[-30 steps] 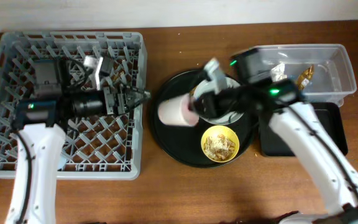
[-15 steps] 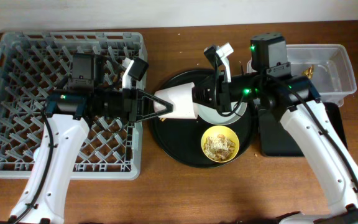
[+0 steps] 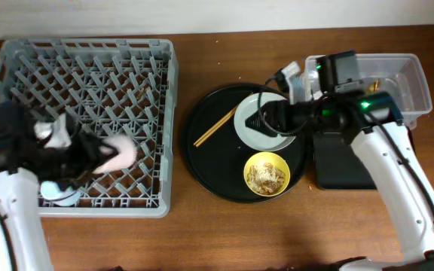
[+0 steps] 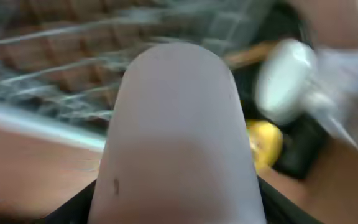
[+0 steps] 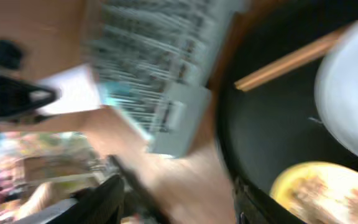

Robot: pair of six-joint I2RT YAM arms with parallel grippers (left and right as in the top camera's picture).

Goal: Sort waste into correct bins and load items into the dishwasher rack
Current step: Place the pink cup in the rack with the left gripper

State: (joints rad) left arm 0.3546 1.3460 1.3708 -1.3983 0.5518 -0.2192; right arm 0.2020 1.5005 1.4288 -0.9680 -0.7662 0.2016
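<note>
My left gripper (image 3: 110, 156) is shut on the small pink cup (image 3: 123, 155) and holds it on its side over the front right of the dishwasher rack (image 3: 89, 53). In the left wrist view the cup (image 4: 179, 118) fills the frame between my dark fingers (image 4: 73, 208). A small blue cup (image 3: 57, 193) lies in the rack's front left corner. My right gripper (image 3: 261, 120) stands open and empty over the pale plate (image 3: 249, 135). Chopsticks (image 3: 215, 126) lie left of the plate. The yellow bowl (image 3: 266, 175) holds beige food scraps.
Plate, chopsticks and bowl sit on a large round black tray (image 3: 206, 169). A clear tub (image 3: 405, 94) stands at the back right, with a shallow black tray (image 3: 341, 169) in front of it. The right wrist view is blurred and shows the rack (image 5: 160, 68) and bowl (image 5: 328, 193).
The right gripper let go of the pink cup and drew back to the right. The left gripper closed on the cup and swung it left, over the rack's front.
</note>
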